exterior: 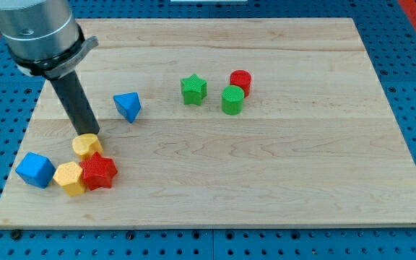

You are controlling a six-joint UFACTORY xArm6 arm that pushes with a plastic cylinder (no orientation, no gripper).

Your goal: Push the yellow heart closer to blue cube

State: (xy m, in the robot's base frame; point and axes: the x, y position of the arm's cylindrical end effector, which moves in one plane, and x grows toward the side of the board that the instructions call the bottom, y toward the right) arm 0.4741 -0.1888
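Low at the view's left, my tip [91,134] sits right at the top edge of the yellow heart [87,146], apparently touching it. No claw on this rig: the arm ends in a plain dark rod, so nothing to open or close. Rod leans up toward the view's top left into the grey arm housing [36,32].

Yellow heart lies near the bottom-left corner of the wooden board [266,173]. Blue cube [35,170] is below it and further to the view's left, near but apart from it, a strip of bare wood between them.

Packed under the heart: a second yellow block [69,178], shape unclear, touching a red star [98,172] on its right. The heart looks to touch both along its lower edge. That yellow block sits just beside the blue cube.

Blue triangular block [128,106] to the upper right of my tip, apart from it.

Further toward the view's top centre: green star [193,89], then a green cylinder [232,100] touching a red cylinder [240,81] behind it.

Board rests on a blue pegboard surface [410,65].
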